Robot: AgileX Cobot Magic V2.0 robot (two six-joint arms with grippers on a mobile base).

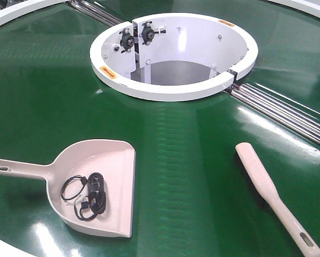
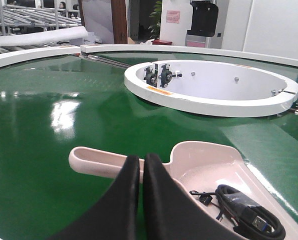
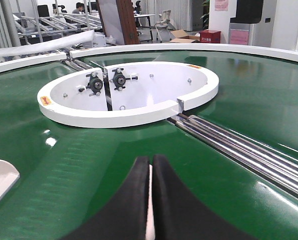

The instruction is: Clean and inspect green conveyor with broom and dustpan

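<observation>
1. The green conveyor [image 1: 192, 160] filled the front view, its glossy belt ringed by a white rim, with a round white-walled opening [image 1: 173, 53] near the top centre.
2. Steel rollers [image 1: 288, 112] ran in a seam from the opening's right side toward the right edge.
3. The dustpan [image 1: 103, 184] lay flat on the belt at lower left, handle pointing left, wide lip to the right — a coiled black cable [image 1: 92, 195] sat inside it.
4. The broom [image 1: 269, 195] lay on the belt at lower right, well apart from the dustpan, bristles down, its slotted handle end nearest the camera.
5. The left gripper [image 2: 142, 165] hung short of the dustpan, fingers pressed together on nothing.
6. The right gripper [image 3: 151, 167] hung over bare belt — fingers likewise together, empty.
</observation>
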